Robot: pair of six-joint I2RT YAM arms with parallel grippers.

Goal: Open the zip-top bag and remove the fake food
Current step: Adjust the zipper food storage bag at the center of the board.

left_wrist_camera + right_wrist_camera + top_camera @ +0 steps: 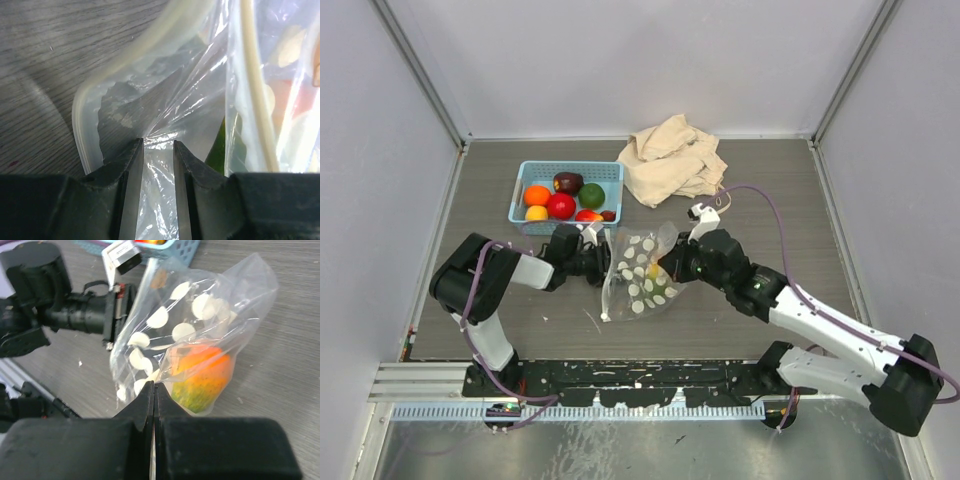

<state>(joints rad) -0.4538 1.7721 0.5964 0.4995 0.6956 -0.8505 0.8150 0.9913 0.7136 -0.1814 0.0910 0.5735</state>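
The zip-top bag stands on the desk between both hands, long axis near-to-far. The left hand is part open at its left edge; the right hand, pressed together, nips its right wall beside the fruit.

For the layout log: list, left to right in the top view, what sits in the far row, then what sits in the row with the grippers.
Far row: blue basket → beige cloth bag. Gripper row: left gripper → zip-top bag → right gripper.
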